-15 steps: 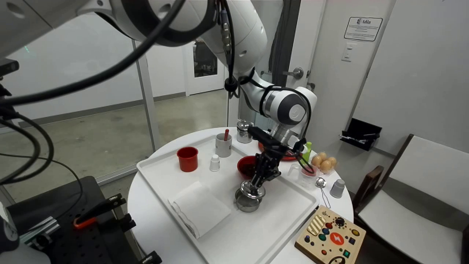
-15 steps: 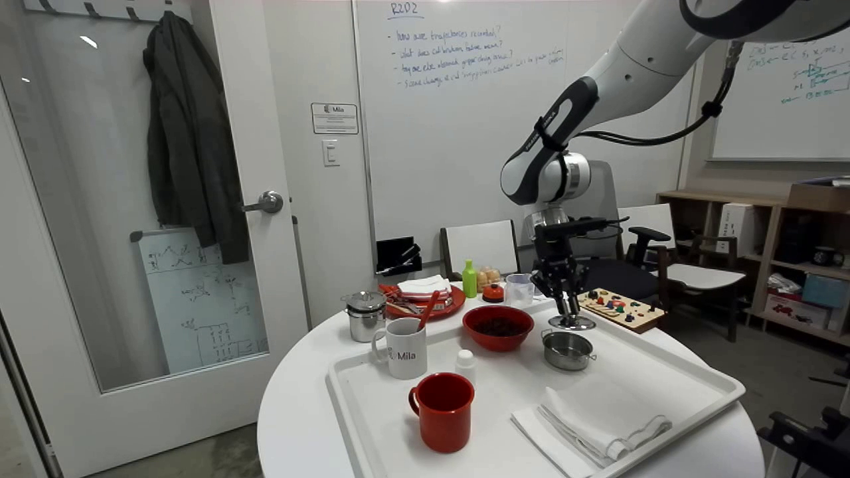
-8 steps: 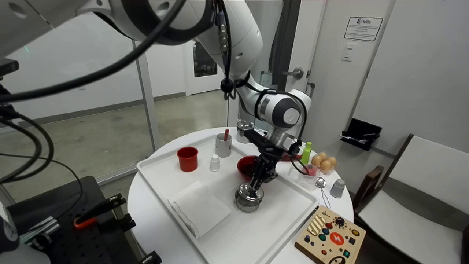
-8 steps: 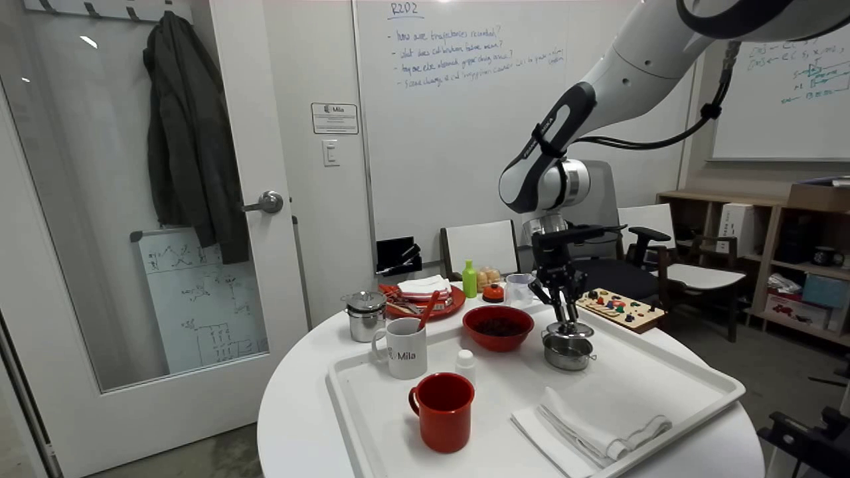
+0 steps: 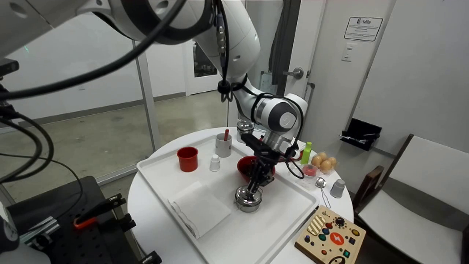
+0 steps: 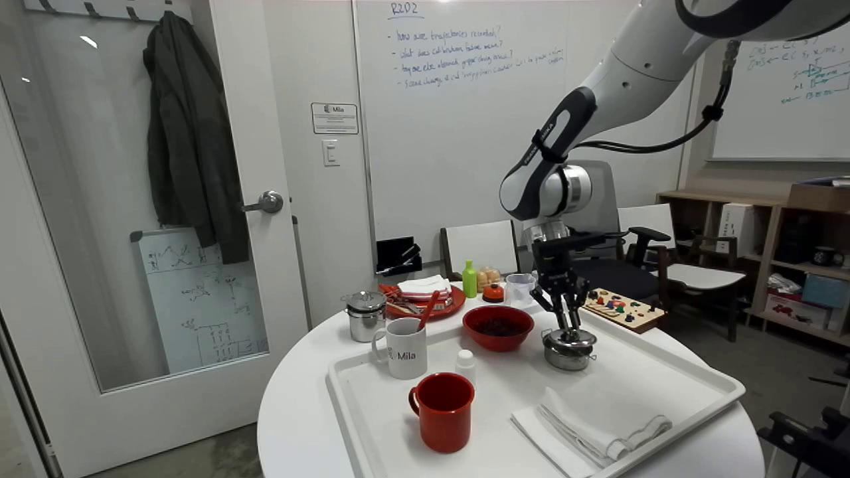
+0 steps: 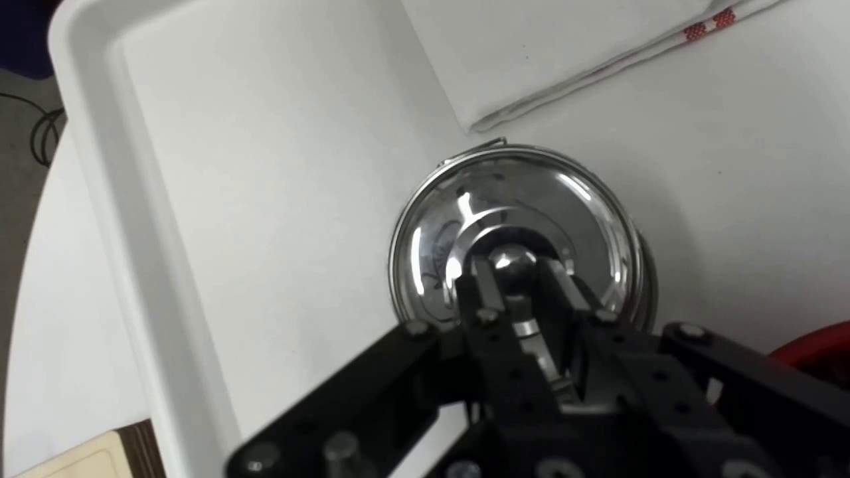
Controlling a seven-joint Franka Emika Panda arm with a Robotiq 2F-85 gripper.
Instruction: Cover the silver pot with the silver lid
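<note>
The silver pot (image 5: 249,208) stands on the white tray, and its wall also shows in an exterior view (image 6: 568,360). The silver lid (image 5: 243,192) lies over the pot's top in both exterior views (image 6: 562,338). In the wrist view the lid (image 7: 511,182) covers the opening, and a sliver of the pot (image 7: 650,285) shows along its right edge. I cannot tell whether the lid is fully seated. My gripper (image 7: 518,269) points down from above, its fingers closed around the lid's round knob. The pot's inside is hidden.
A red bowl (image 6: 498,337) with dark contents stands close beside the pot. A folded white cloth (image 5: 199,209) lies on the tray. A red mug (image 6: 446,411), a white mug (image 6: 406,348) and a small white shaker (image 5: 214,163) stand further off. The tray has a raised rim (image 7: 143,219).
My gripper has carried the lid down, from just above the pot to on top of the pot. The pot has not moved.
</note>
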